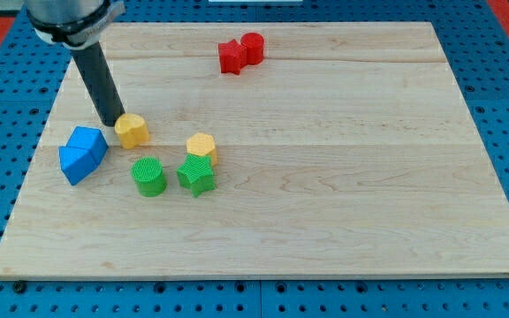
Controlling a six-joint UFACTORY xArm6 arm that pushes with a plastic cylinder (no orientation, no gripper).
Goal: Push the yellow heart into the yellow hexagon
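Yellow heart (132, 130) sits on the counter (325, 194) toward the view's left, upper-middle of the board. My tip (112, 121) stands just beside it, at its upper-left edge, touching or all but touching; the picture does not settle which. No fingers on this rig, only the straight rod, so nothing to report as apart or clamped.

Key relation: yellow hexagon (201, 146) lies to the right of the heart and slightly toward the view's bottom, near but with a clear strip of bare wood between. Tip, heart and hexagon fall roughly on one line running down-right. Judgement: a push from the present side should carry the heart toward the hexagon with little re-positioning.

Around:
- Green star-like block (197, 176) directly below the hexagon, touching or nearly so.
- Green cylinder (149, 176) below the heart, left of the star; apart from both yellows.
- Blue block pair (82, 152), angular shapes, at the view's left of the heart, below the rod.
- Two red blocks (240, 52) touching each other near the view's top, well apart from everything else.

In the way: nothing lies on the line between heart and hexagon. Risk, as I judge it: an off-centre push may rotate the heart downward toward the green cylinder, and contact may nudge the hexagon against the green star.
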